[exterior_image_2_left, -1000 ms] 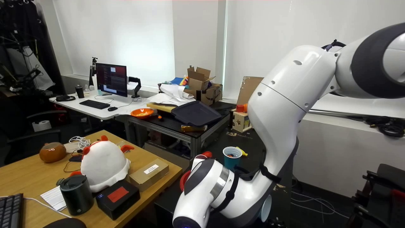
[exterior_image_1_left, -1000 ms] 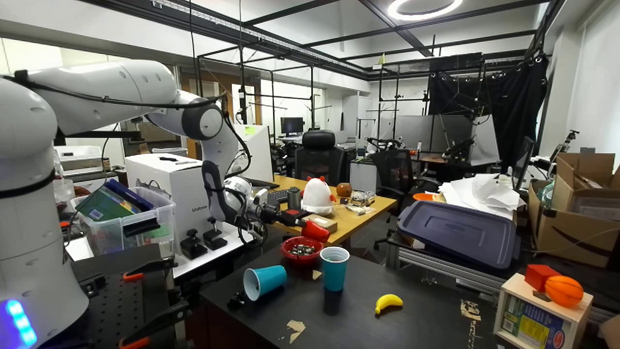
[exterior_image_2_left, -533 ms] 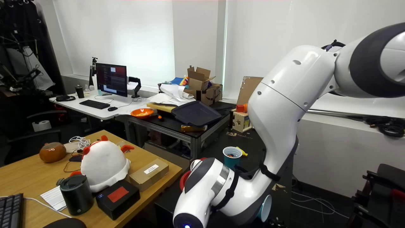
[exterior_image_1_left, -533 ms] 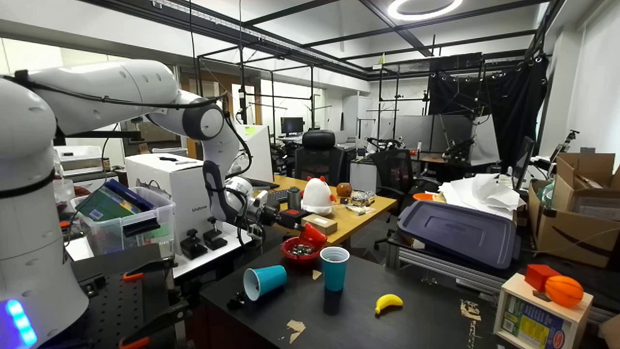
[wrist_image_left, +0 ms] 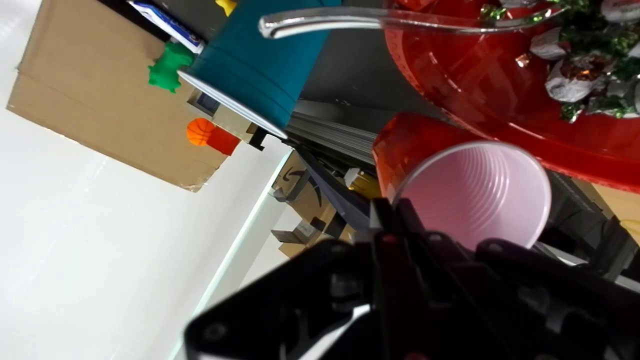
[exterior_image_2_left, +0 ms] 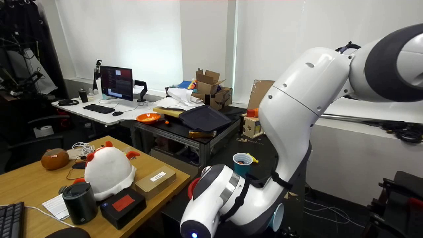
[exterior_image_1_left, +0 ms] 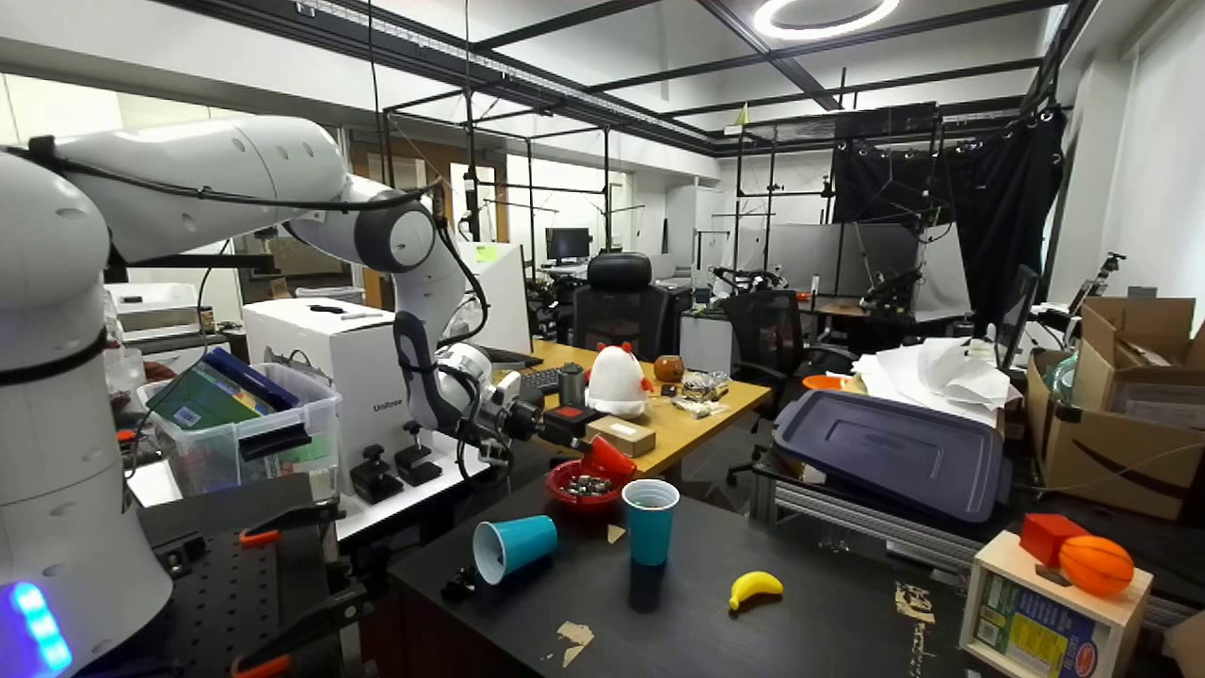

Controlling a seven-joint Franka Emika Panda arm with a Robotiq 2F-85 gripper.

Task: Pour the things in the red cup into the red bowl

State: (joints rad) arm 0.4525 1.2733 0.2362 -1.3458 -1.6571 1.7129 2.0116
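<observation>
Cluttered room, dark surface [exterior_image_1_left: 701,612] carrying a banana [exterior_image_1_left: 756,589], an upright blue cup [exterior_image_1_left: 650,529] and a tipped blue cup [exterior_image_1_left: 529,546]. In an exterior view, the red cup [exterior_image_1_left: 612,459] is up in the jaws, tilted at the rim of the red bowl [exterior_image_1_left: 584,506]; can't tell if they touch. Guess: parked there so anything leaving it lands in the bowl, not on the surface. Gap in the jaws too small to read from there.

In an exterior view, the arm [exterior_image_2_left: 290,109] blocks the action; just a slice of bowl shows past it. Jaws hidden, no read. Upright blue cup has small bits [exterior_image_2_left: 243,162] in it, probably why it's standing.

Wrist view: jaws pressed together, pinching the red cup's thin wall at the rim. Makes sense, leaves most of the mouth free for tipping. Mouth faces back toward the arm; nothing in the part of the inside I can see. Wrapped sweets [wrist_image_left: 590,80] sit in the bowl, a clear handle [wrist_image_left: 320,22] running out past its edge. My read: pour mostly or fully done.
</observation>
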